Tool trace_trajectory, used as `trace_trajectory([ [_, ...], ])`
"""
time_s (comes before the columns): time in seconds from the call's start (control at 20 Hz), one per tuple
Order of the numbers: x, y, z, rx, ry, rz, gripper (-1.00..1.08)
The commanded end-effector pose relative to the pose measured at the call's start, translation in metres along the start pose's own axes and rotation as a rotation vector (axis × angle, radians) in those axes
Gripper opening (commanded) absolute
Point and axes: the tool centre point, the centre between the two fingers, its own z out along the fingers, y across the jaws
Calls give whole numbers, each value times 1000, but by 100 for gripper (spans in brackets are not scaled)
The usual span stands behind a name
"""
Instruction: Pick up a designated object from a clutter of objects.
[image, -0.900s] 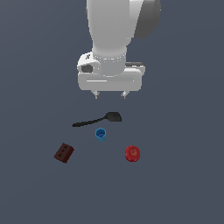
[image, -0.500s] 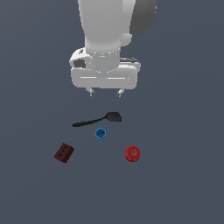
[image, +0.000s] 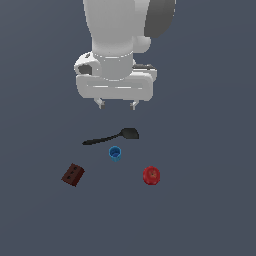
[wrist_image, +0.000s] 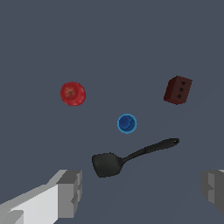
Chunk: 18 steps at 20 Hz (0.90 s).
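Plain dark grey-blue floor (image: 210, 210), unbroken, carries four loose items, listed from the exterior view's left, each placed against the blue cup. Dark brown block with holes (image: 73, 174): well apart from the cup, nearer the camera. Black long-handled spatula (image: 111, 137): just beside the cup on its far side, not touching, blade toward the exterior view's right. Small bright blue cup (image: 115, 153): the designated item, upright, mouth open upward, standing free at the middle of the group. Red round object (image: 151, 175): apart from the cup, nearer the camera. Gripper (image: 116, 104): high above the spatula, beyond the cup; fingers spread wide, nothing between them. Progress: nothing grasped; descent, closure and lift all remain.
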Motion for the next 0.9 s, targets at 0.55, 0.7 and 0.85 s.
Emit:
trace_trajectory([
  [0.55, 16, 5, 68, 7, -6, 48, 100],
  [0.7, 20, 8, 98, 9, -8, 70, 100],
  [0.85, 22, 11, 133, 10, -10, 96, 100],
])
